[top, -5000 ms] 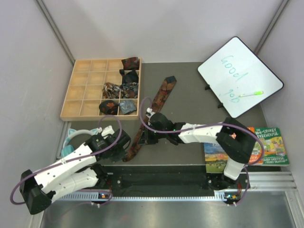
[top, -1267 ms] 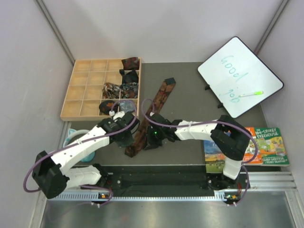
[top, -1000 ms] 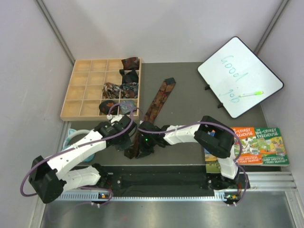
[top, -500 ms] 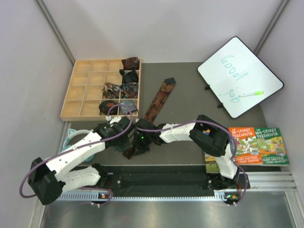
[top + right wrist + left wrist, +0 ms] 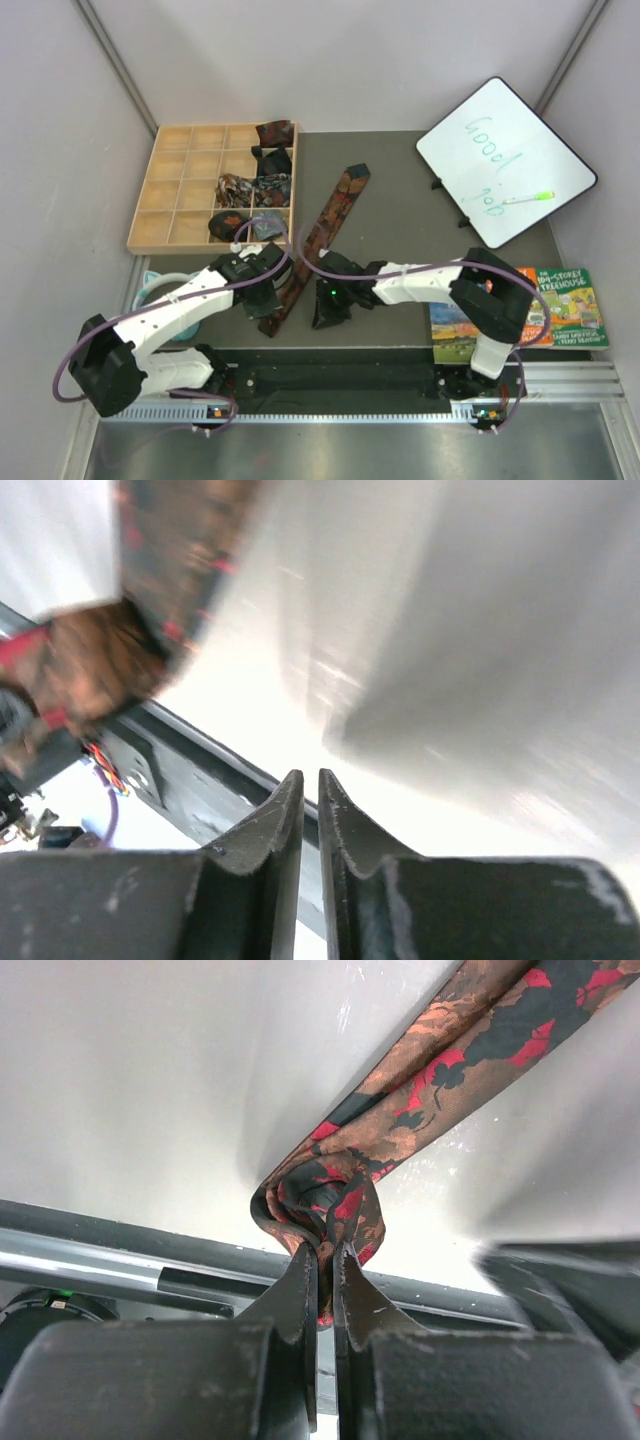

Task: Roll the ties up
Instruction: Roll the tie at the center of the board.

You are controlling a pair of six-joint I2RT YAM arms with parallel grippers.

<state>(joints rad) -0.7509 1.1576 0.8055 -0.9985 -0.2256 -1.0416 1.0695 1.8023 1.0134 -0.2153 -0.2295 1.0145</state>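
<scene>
Left wrist view: we see our left tool [image 5: 325,1257] clamping the long brown-black rust-printed necktie [image 5: 420,1080] at its first curl; right tool [image 5: 310,782] nearly closed, empty; most length lies unrolled.

Printed cloth tie [image 5: 420,1090], wooden tray [image 5: 180,165], matt tabletop [image 5: 400,220]

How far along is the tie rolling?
Done: several rolled ties sit in the tray. In hand: the left gripper is shut on the bunched near end of the long tie; the right gripper is beside it, holding nothing. Left: most of that tie lies flat, unrolled.
</scene>
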